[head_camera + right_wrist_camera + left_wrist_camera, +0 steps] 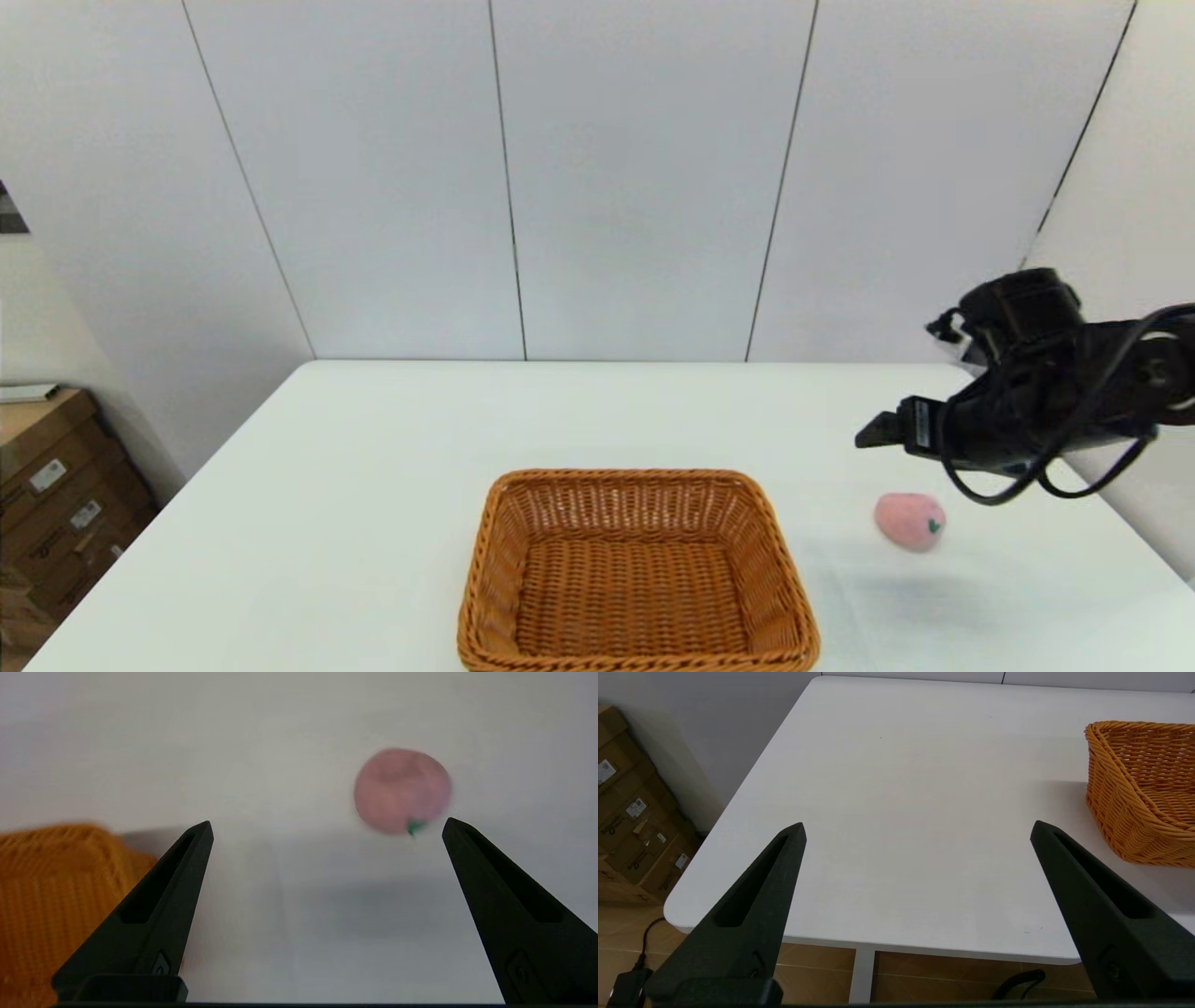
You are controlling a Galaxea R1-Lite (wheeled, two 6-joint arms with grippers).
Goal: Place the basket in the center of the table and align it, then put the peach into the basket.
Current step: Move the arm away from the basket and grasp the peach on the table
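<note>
The orange-brown wicker basket [638, 571] sits on the white table [373, 467] near its front edge, about midway across, and holds nothing. To its right lies the pink peach [909, 521] on the table. My right gripper [873, 435] hovers in the air above and slightly behind the peach, pointing left. In the right wrist view my right gripper [327, 828] is open, with the peach [402, 791] on the table beyond, nearer one finger, and the basket [56, 882] off to the side. My left gripper [917, 830] is open over the table's left front part, the basket [1143, 793] beside it.
Cardboard boxes [56, 485] stand on the floor left of the table. A pale panelled wall runs behind the table. The table's right edge [1139, 541] lies well to the right of the peach.
</note>
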